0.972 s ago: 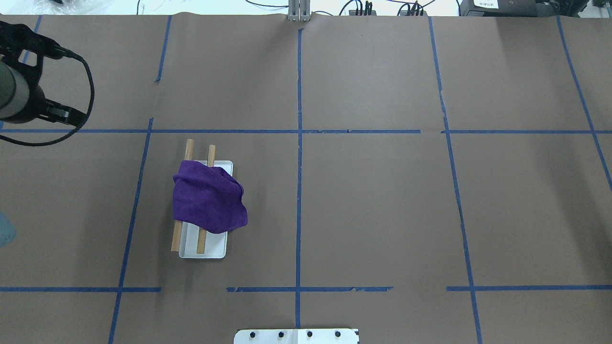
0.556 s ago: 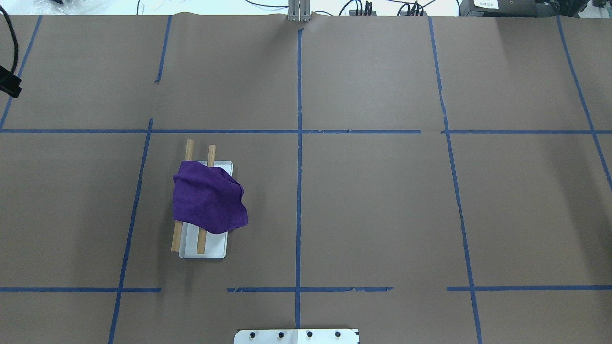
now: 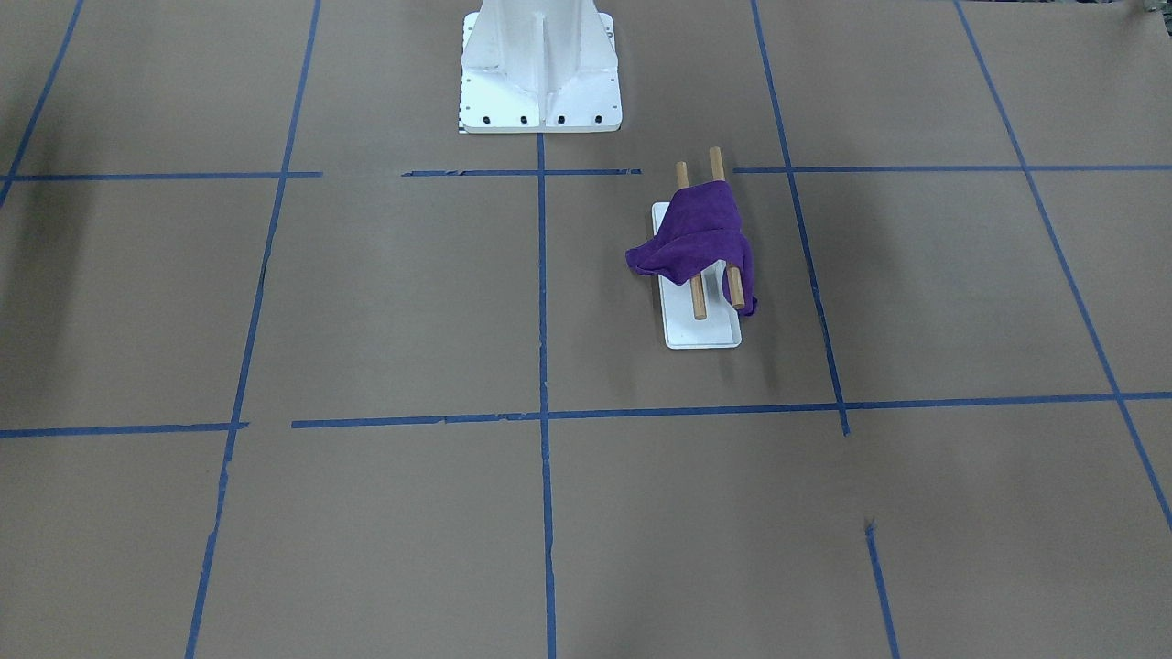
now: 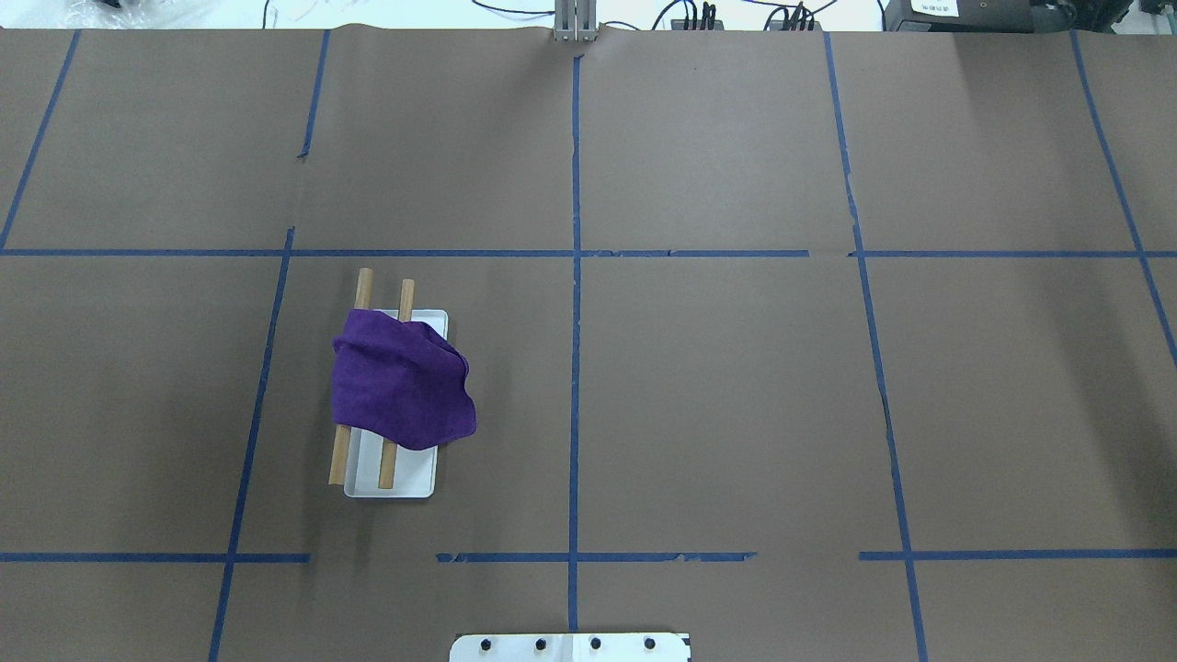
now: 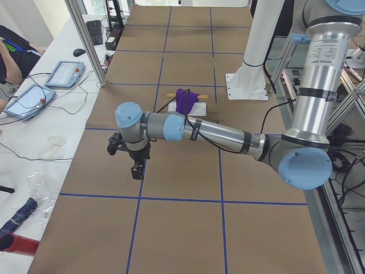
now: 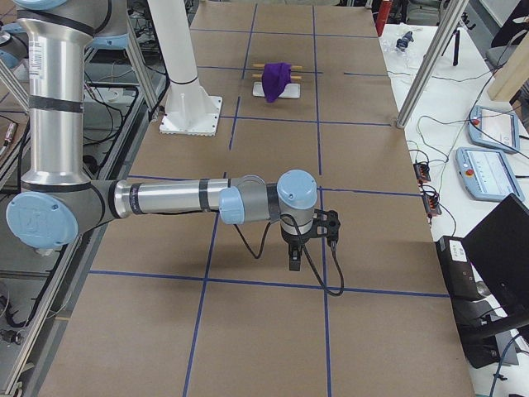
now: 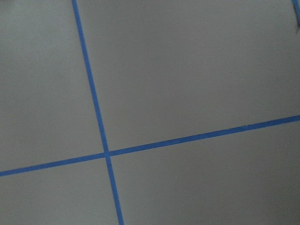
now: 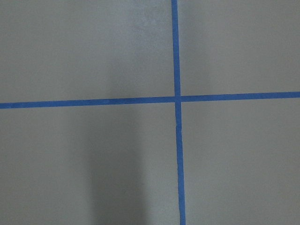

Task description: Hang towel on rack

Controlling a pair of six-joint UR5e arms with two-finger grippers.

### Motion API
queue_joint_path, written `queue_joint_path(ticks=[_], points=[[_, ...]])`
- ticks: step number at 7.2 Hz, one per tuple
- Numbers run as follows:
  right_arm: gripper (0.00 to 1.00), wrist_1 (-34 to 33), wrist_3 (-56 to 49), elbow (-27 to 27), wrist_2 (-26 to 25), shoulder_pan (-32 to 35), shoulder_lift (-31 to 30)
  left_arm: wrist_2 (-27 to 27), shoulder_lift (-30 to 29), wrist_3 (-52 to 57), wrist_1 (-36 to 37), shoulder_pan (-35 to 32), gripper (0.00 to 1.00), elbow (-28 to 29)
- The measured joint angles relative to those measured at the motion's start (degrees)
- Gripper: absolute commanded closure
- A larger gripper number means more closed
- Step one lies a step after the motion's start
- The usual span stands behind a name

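A purple towel (image 4: 400, 386) lies draped over the two wooden rods (image 4: 364, 285) of a rack with a white base (image 4: 409, 483). It sits left of centre in the overhead view and also shows in the front view (image 3: 700, 233). My left gripper (image 5: 137, 168) shows only in the exterior left view, high over the paper far from the rack. My right gripper (image 6: 295, 256) shows only in the exterior right view, likewise far from the rack. I cannot tell whether either is open or shut. Both wrist views show only brown paper and blue tape.
The table is covered in brown paper with a blue tape grid (image 4: 575, 253). The robot's white pedestal (image 3: 540, 64) stands at the near edge. Tablets (image 5: 65, 73) and cables lie on the side bench beyond the table's far edge.
The left arm, seen at the overhead view's left edge one second ago, has moved out of that view. The towel and rack have not moved.
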Motion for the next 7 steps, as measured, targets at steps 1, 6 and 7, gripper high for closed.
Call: queue_joint_path(ticks=[1, 6, 7], points=[[0.0, -0.1, 0.1, -0.2, 0.7, 0.0, -0.1, -0.5, 1.4, 0.1, -1.4, -1.0, 0.0, 1.0], [0.0, -0.2, -0.3, -1.9, 3.3, 0.6, -0.8, -3.4, 3.0, 0.0, -2.2, -2.3, 0.0, 2.3], [0.0, -0.1, -0.5, -2.2, 3.3, 0.8, -0.9, -3.5, 3.0, 0.0, -2.2, -2.3, 0.0, 2.3]])
